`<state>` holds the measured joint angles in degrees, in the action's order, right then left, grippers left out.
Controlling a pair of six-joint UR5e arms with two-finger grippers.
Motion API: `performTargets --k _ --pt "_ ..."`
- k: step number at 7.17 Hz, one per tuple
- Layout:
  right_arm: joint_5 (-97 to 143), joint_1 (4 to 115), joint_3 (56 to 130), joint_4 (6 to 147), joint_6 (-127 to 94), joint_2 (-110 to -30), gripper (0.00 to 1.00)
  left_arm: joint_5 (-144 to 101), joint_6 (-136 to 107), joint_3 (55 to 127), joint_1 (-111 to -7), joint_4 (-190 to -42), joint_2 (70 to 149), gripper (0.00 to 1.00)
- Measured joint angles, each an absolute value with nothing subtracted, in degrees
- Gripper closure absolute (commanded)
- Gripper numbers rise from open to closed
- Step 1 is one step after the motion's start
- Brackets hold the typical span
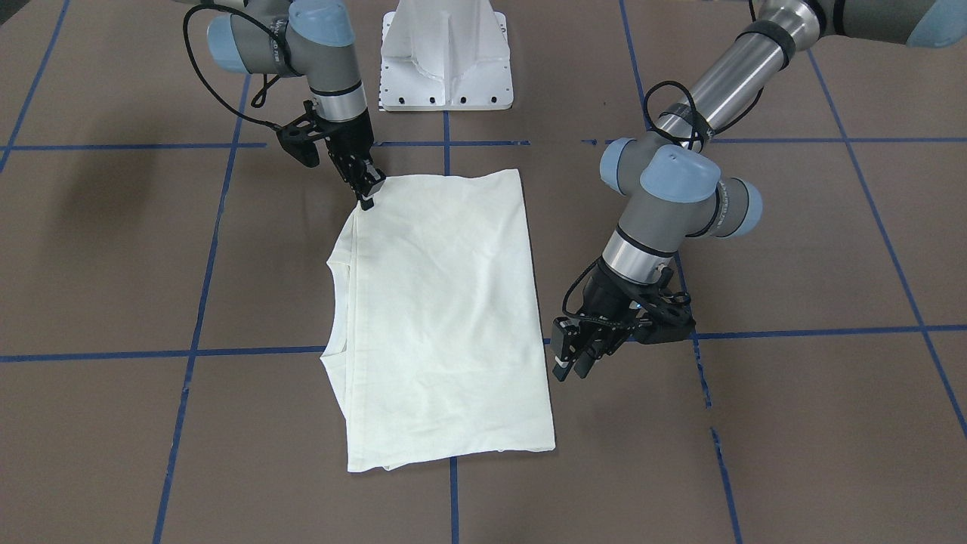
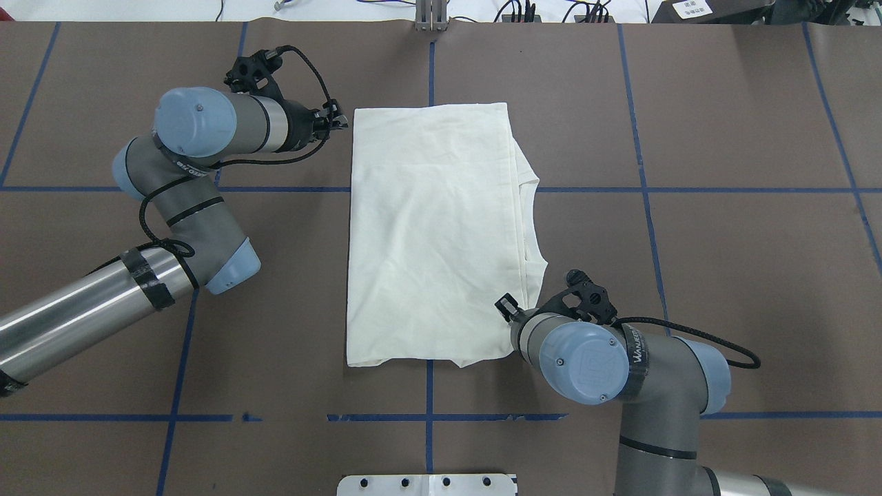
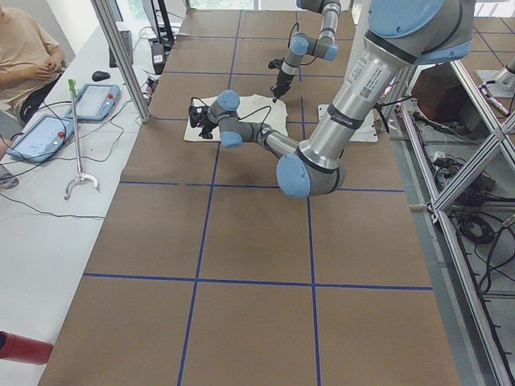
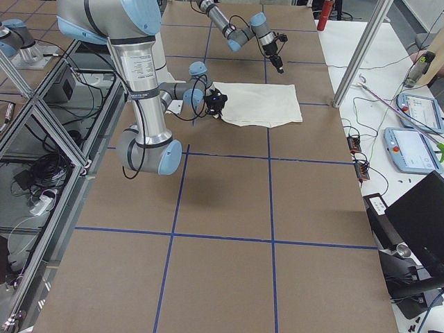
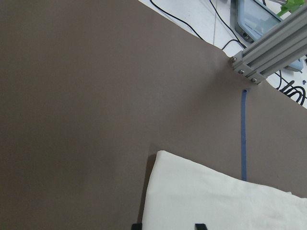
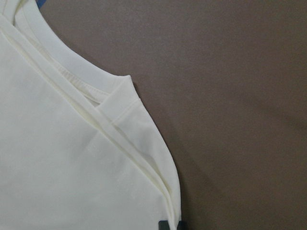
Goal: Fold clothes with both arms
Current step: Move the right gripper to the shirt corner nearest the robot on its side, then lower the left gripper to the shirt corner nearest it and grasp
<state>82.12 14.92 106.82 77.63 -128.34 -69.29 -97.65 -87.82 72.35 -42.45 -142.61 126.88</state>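
The cream T-shirt lies flat on the brown table, folded into a tall rectangle with the plain side up; it also shows in the overhead view. Its collar sits on the side toward my right arm. My right gripper is shut on the shirt's shoulder edge at the corner nearest the robot; the right wrist view shows its tips pinched on the layered edge. My left gripper is open just beside the far corner on the other side, with nothing between its tips. The print is hidden.
The white pedestal base stands at the robot's edge of the table. Blue tape lines form a grid on the brown cover. An aluminium frame post stands past the far edge, with tablets and an operator beyond.
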Motion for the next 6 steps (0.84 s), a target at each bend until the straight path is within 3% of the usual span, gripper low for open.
performTargets --k 3,6 --pt "83.18 15.38 109.99 77.93 -128.24 -69.97 1.00 -98.09 -91.07 84.08 -40.60 -142.33 119.44 0.53" --pt "83.37 15.52 110.45 77.96 -128.23 -70.26 1.00 -94.64 -104.39 97.75 -29.51 -141.70 108.96 0.49"
